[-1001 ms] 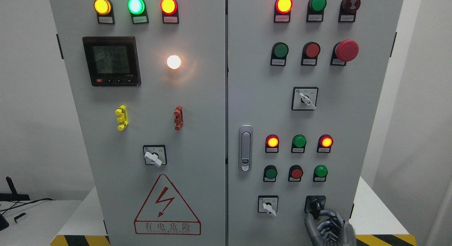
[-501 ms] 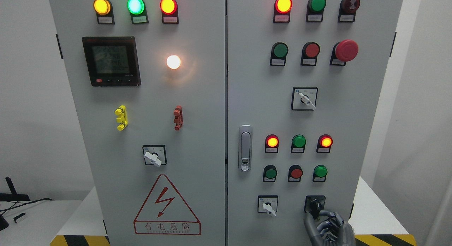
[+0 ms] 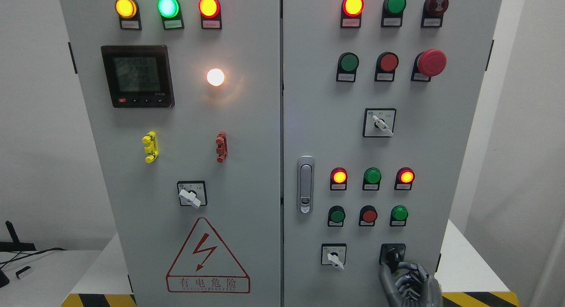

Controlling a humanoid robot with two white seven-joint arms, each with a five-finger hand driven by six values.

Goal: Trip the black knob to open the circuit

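1. The grey metal two-door electrical cabinet [image 3: 247, 135] stands upright on a white tabletop [image 3: 468, 267] that has a yellow-and-black striped front edge.
2. The black rotary knob [image 3: 393, 255] sits in a black square plate at the lower right corner of the right door, to the right of a white-handled selector switch [image 3: 334, 257] in the same row.
3. The right hand [image 3: 408, 284], dark grey with jointed metallic fingers [image 3: 385, 276], rises from the bottom edge directly below the black rotary knob.
4. The fingers are curled together; the thumb reaches up along the left side of the knob and the fingertips close in at its lower edge. Contact with the knob appears made at its underside, but a full clamp cannot be confirmed.
5. The left arm is out of view.
6. Above the knob, a row of three push buttons reads green, red, green; above that, three indicator lamps [image 3: 372, 176] show lit red, unlit green, lit red.
7. A red mushroom-head emergency stop button [image 3: 431, 62] sits at the upper right of the right door.
8. The left door carries a black-framed digital meter [image 3: 137, 76], a lit white lamp [image 3: 216, 77] and a red triangular lightning warning sign [image 3: 207, 256].
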